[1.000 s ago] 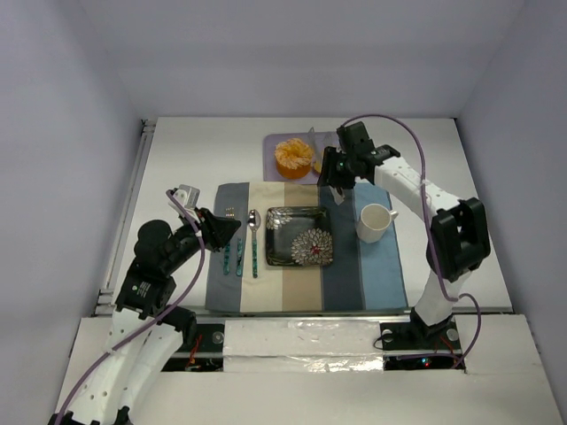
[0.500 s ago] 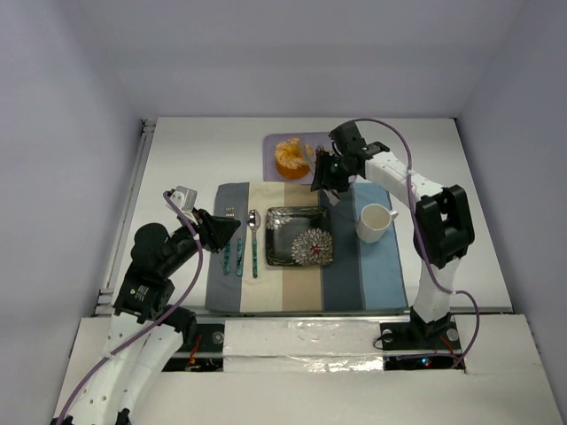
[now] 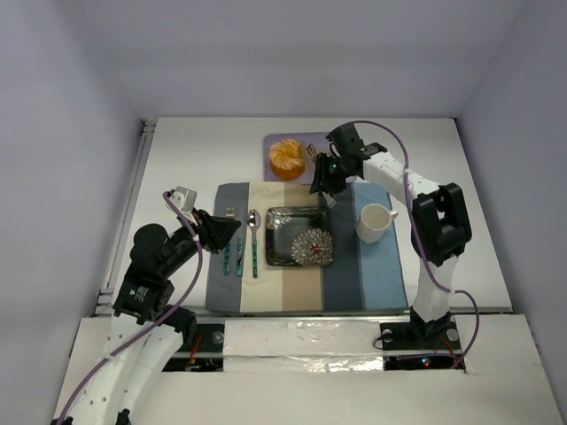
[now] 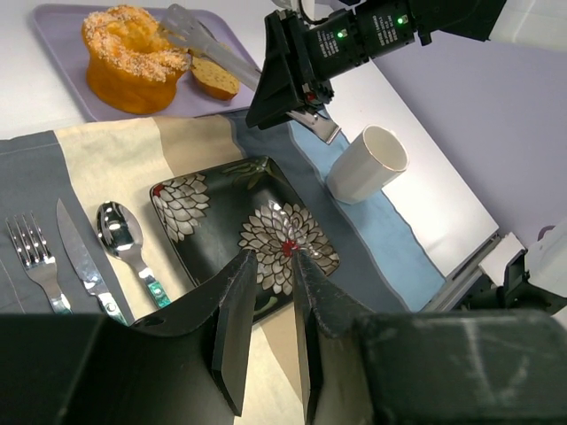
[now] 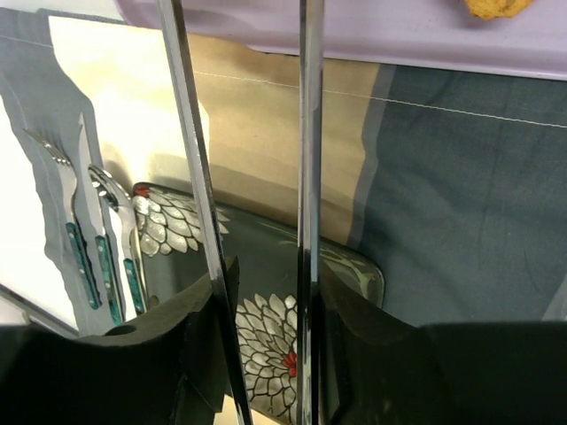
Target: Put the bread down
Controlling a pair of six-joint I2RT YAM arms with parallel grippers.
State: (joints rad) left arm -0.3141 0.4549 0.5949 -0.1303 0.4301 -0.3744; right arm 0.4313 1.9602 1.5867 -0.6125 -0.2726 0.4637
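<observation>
The bread [image 4: 215,78] is a small golden slice with a brown crust. It lies on the purple tray [image 4: 62,27] beside the larger orange food [image 4: 133,57]. My right gripper [image 3: 324,174] is shut on metal tongs [image 4: 208,49]. The tong arms reach over the tray's near edge, and their tips lie by the bread. In the right wrist view the two tong arms [image 5: 306,133] run up from my gripper [image 5: 270,292], and the bread [image 5: 496,7] shows at the top edge, right of them. My left gripper [image 4: 270,257] is narrowly open and empty above the placemat's left side.
A black floral plate [image 3: 299,235] sits mid-placemat, below the tray. A white mug [image 3: 374,221] stands right of it. A fork, knife and spoon [image 3: 239,243] lie left of it. The striped placemat [image 3: 381,274] reaches the near table edge.
My right gripper has swung left and slightly down with the tongs, towards the tray's right side. The left arm has barely moved.
</observation>
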